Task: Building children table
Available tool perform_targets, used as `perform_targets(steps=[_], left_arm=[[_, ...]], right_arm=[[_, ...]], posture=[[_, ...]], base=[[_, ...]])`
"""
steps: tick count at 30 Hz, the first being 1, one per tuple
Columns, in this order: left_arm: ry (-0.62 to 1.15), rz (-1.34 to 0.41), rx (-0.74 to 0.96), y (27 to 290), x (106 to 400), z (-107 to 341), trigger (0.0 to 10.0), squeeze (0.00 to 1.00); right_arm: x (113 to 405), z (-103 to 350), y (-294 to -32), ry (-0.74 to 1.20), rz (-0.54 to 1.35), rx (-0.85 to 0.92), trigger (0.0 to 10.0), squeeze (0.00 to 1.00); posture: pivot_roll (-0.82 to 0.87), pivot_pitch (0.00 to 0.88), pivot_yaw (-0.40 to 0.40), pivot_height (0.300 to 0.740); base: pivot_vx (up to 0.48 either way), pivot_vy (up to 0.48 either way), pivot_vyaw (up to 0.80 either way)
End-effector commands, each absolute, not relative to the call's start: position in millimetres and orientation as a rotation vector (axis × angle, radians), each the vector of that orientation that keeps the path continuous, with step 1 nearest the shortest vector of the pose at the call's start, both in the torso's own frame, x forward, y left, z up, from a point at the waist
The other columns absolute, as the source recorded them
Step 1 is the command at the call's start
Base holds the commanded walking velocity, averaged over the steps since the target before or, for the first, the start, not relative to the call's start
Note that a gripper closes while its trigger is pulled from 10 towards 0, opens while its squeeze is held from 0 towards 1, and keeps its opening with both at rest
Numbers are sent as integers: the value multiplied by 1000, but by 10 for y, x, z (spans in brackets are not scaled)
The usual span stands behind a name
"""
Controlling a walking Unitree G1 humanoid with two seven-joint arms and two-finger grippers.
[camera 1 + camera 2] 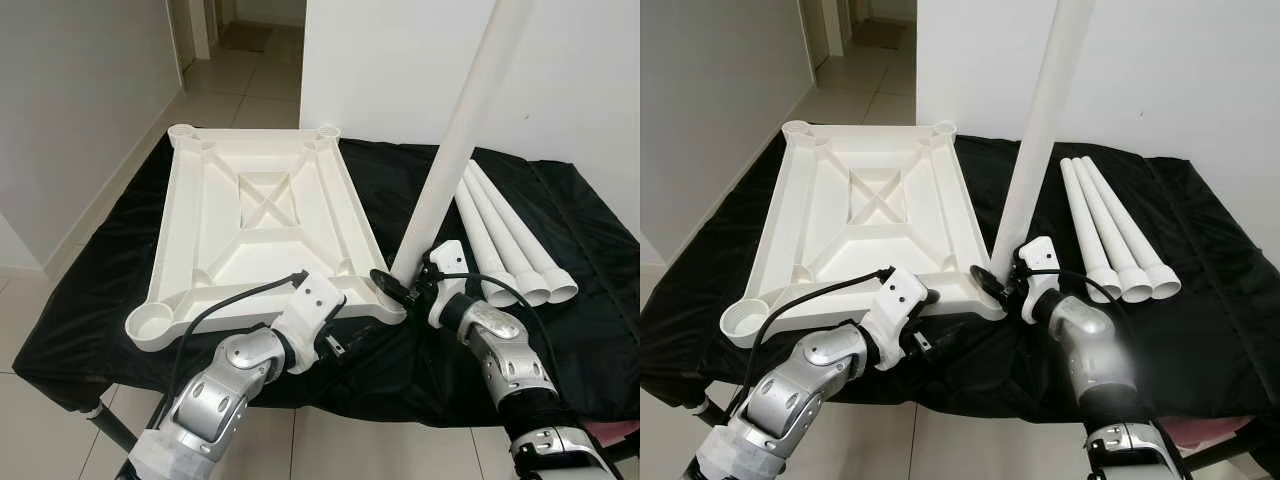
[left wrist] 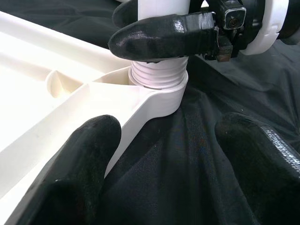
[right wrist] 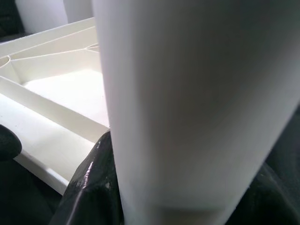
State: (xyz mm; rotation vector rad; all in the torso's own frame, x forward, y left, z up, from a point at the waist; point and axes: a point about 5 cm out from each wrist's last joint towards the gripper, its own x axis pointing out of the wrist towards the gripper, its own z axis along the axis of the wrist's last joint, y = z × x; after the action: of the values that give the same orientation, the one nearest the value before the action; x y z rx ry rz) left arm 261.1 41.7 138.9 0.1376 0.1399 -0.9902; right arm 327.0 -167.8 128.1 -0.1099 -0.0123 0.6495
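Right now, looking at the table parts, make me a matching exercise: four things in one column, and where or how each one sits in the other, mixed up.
Things
1. tabletop
2. upright leg
3. three spare legs
4. left gripper

States
A. lying side by side on the black cloth
B. underside up, ribs showing
C. open, beside the near corner socket
D. threaded end in that socket, held by the right gripper

Pairs: 1-B, 2-D, 3-A, 4-C
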Motion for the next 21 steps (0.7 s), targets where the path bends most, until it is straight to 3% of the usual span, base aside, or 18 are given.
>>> perform_targets(steps=[1,14,21], left_arm=[[146,-1018,143,392,2601,1375,10000,0],[148,-1018,137,378,2594,1368,10000,0],[149,-1012,135,386,2575,1357,10000,0]], right_arm=[[3250,1178,-1664,36,549,-104,10000,0],[3126,1157,-1557,34,210,-46,10000,0],[2974,1149,-1483,47,-62,23,10000,0]], posture=[[-4,35,-43,740],[-5,35,-53,740],[7,32,-65,740]], base=[[0,0,0],[0,0,0],[0,0,0]])
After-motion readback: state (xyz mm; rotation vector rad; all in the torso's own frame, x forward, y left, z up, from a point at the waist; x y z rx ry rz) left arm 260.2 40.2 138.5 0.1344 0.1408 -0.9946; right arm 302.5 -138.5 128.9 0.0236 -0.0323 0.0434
